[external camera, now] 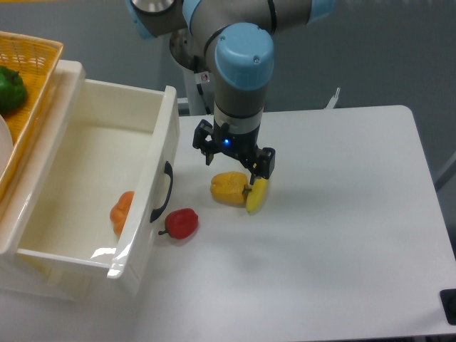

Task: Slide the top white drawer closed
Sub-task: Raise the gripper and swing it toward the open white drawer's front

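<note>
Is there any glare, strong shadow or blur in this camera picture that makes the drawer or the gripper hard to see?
In the camera view, light is soft and even; the top white drawer shows glossy reflections on its front lower corner, yet its black handle stays clear. Only faint shadows lie on the table beneath the gripper. The picture is sharp overall; the jaws are clearly open.

Top white drawer [107, 178]: left part cut by picture edge; front panel hides table behind and bottom of orange pepper [122, 211] inside. Lower drawer mostly hidden beneath it. Yellow basket [32, 78]: cut by left edge; green pepper [10, 87] in it partly cut off. Arm [235, 43]: upper part out of picture. Gripper [229, 174]: fingertips easy to make out against yellow pepper [229, 188]; whether touching it, cannot tell. Dark object [449, 305] at lower right corner: cut off, unidentifiable.
</note>
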You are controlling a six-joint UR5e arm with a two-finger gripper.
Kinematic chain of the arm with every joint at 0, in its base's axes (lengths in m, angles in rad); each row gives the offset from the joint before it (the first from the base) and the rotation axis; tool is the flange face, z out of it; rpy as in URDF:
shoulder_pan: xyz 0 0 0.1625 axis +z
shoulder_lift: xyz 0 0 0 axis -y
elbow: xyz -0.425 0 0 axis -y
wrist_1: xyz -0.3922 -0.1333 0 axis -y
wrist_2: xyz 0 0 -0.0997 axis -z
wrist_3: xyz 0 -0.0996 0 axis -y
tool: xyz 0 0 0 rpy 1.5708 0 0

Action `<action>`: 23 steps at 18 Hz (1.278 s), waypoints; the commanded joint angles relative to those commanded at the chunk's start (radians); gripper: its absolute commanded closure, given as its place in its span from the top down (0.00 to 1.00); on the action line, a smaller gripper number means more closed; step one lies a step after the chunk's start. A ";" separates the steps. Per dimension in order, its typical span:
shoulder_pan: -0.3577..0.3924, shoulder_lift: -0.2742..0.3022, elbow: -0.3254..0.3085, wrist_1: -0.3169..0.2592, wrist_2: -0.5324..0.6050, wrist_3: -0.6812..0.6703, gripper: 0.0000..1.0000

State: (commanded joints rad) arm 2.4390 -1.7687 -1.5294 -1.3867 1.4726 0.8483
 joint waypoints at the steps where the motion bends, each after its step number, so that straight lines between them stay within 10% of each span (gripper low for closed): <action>1: 0.000 0.000 0.000 0.000 0.000 0.000 1.00; 23: -0.023 -0.087 -0.086 0.064 -0.003 -0.023 1.00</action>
State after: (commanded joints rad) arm 2.4161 -1.8560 -1.6153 -1.3223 1.4695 0.8253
